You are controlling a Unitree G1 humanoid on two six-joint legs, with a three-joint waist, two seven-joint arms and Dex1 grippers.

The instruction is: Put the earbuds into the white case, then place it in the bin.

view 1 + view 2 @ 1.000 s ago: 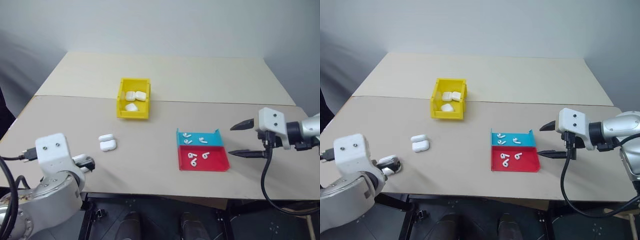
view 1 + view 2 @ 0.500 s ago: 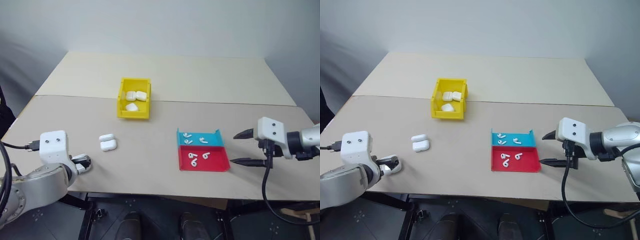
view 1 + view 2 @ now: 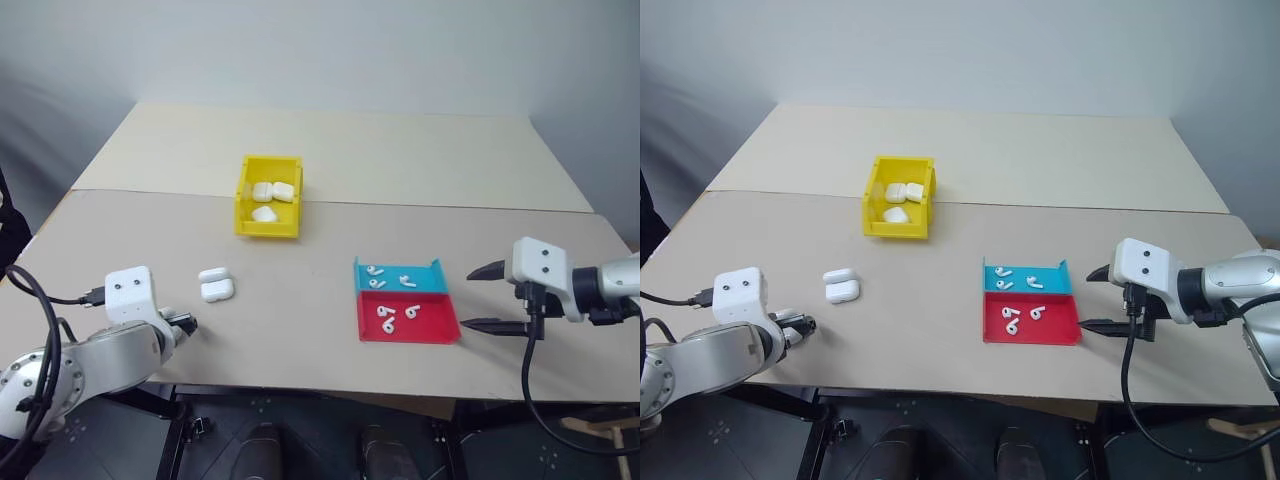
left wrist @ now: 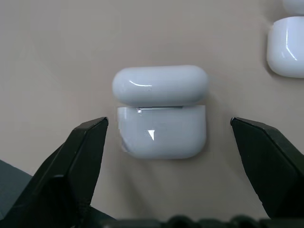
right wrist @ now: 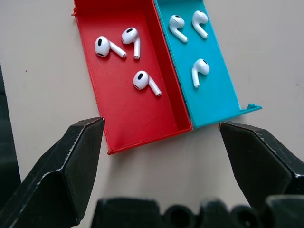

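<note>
Broadly, a tan table (image 3: 330, 250) carries everything. Toward its far side sits the yellow bin (image 3: 267, 197) with three white cases inside. At the right, a red tray (image 3: 407, 322) and a teal tray (image 3: 398, 277) lie edge to edge, each holding three earbuds (image 5: 138, 80). The right gripper (image 3: 490, 298) hangs just right of the trays, fingers spread wide, empty. The left gripper (image 4: 168, 142) is low at the near-left edge, fingers also wide apart, holding nothing; in its wrist view an open white case (image 4: 161, 111) lies between them, untouched. Another case (image 3: 215, 285) lies beside it.
</note>
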